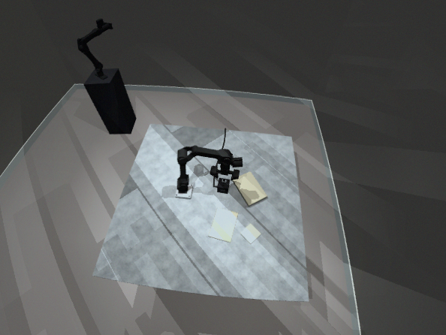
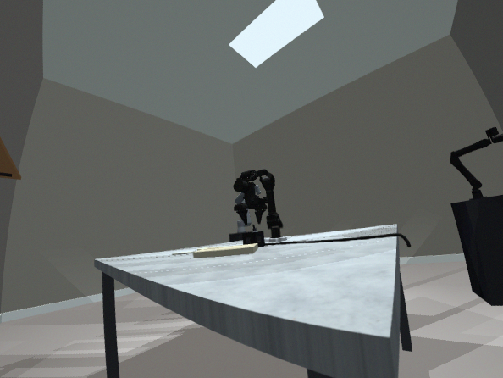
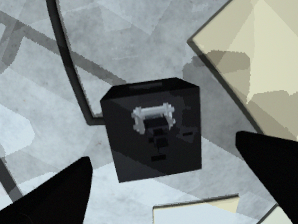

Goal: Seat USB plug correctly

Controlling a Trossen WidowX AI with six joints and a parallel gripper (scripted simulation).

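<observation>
The black power cube stands on the table with its cable running off to the far edge. A light grey USB plug stands upright in the socket on the cube's top. My gripper is open wide and empty. It points straight down, just above the cube, with one finger on each side of the plug. The fingers do not touch the plug.
A tan book lies close beside the cube. A pale sheet and a small pad lie nearer the front. A black pedestal carrying a camera arm stands beyond the table.
</observation>
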